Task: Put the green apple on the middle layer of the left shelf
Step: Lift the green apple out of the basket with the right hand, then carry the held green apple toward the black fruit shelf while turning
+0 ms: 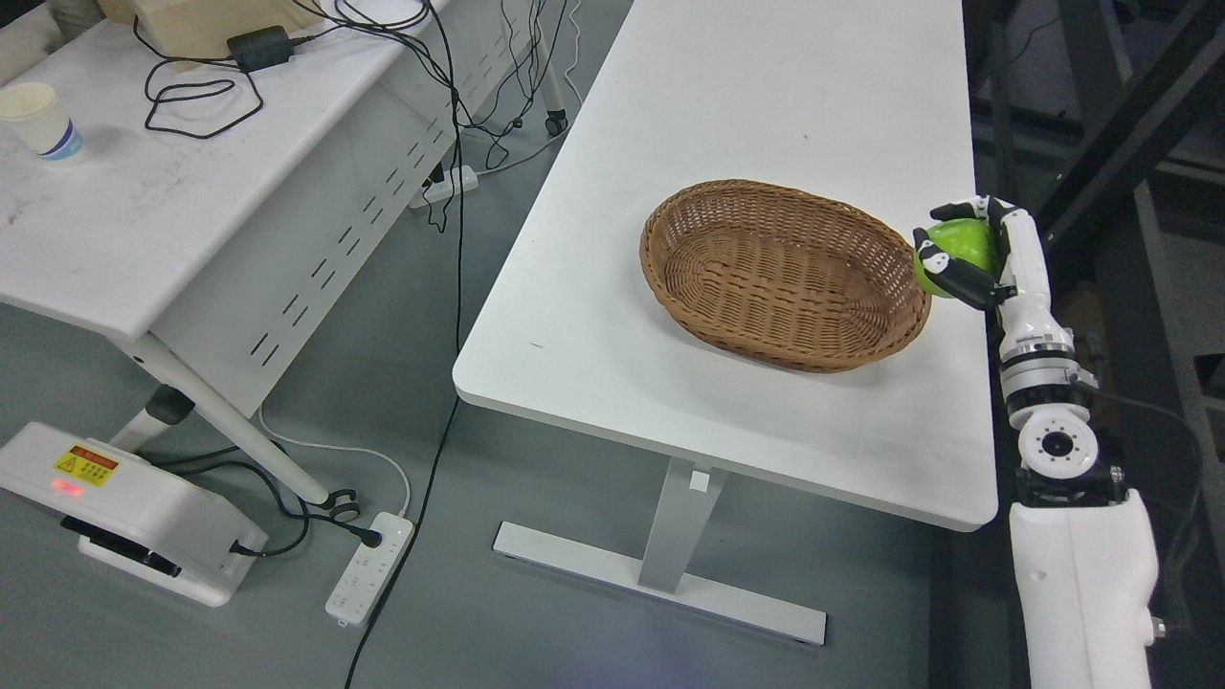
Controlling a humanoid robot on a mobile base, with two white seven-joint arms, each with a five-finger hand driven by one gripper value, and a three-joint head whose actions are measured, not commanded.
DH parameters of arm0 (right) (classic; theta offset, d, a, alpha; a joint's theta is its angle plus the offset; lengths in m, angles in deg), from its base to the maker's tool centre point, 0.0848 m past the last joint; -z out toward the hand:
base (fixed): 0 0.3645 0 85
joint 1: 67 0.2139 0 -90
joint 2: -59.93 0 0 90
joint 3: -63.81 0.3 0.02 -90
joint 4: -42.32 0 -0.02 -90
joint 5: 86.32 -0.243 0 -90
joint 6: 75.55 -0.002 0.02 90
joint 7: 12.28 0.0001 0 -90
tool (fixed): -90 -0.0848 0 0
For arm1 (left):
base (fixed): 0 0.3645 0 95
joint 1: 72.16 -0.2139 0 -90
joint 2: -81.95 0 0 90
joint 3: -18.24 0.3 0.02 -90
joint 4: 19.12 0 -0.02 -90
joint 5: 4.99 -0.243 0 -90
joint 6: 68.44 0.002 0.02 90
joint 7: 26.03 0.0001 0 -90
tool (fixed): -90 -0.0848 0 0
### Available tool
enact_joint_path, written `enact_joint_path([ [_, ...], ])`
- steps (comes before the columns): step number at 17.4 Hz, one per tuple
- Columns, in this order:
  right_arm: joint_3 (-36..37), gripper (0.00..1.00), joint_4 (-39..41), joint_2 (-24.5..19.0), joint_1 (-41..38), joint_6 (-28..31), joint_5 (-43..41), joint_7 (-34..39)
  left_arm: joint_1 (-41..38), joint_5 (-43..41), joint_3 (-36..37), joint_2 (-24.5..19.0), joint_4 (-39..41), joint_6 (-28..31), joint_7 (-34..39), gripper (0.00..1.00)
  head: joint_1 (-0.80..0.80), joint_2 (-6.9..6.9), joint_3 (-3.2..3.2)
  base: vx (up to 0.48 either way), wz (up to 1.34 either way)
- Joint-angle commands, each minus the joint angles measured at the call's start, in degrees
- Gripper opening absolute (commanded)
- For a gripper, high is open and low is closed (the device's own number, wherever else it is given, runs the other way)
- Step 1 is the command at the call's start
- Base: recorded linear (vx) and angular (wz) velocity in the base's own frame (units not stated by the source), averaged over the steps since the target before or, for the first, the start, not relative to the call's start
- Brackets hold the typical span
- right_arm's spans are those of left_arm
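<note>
Nearest the camera, at the lower right, the white forearm of the right arm is seen rising from the bottom edge, and a white power strip [368,566] with a black plug in it is seen lying on the grey floor at the lower left, beside a white box [124,512] marked with a yellow label. Farther up, the right robot hand [967,256] is shown clenched around the green apple [960,244], with dark fingers [962,277] wrapped across the front of the fruit. The apple is held just beside the right end of the wicker basket [785,273], at the right edge of the white worktop [746,115], and it is lifted clear of the surface. The oval basket is seen resting on the worktop with nothing in it. At the left, a second white worktop [144,211] is shown, on which a paper cup [40,120] stands near the picture's edge. Farthest back on it, a black power adapter [260,46] is seen with its looped cable [196,100]. The left arm is not visible.
</note>
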Motion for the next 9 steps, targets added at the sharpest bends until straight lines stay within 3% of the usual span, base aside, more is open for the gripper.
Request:
enact_joint_path([
  [1, 6.90, 0.00, 9.05, -9.32, -8.25, 0.02, -1.12, -1.44, 1.23, 0.07, 0.00, -1.00, 0.00, -0.05, -0.05, 1.00, 0.00, 0.00, 0.00, -0.062, -0.12],
  [3, 6.03, 0.00, 12.12, -11.79, -11.32, 0.20, -1.12, -1.00, 1.23, -0.02, 0.00, -1.00, 0.00, -0.05, -0.05, 1.00, 0.00, 0.00, 0.00, -0.066, -0.13],
  [9, 1.72, 0.00, 14.60, -11.85, -12.48, 5.47, -1.29, -3.27, 1.23, 0.07, 0.00, -1.00, 0.00, -0.05, -0.05, 1.00, 0.00, 0.00, 0.00, -0.084, -0.09],
])
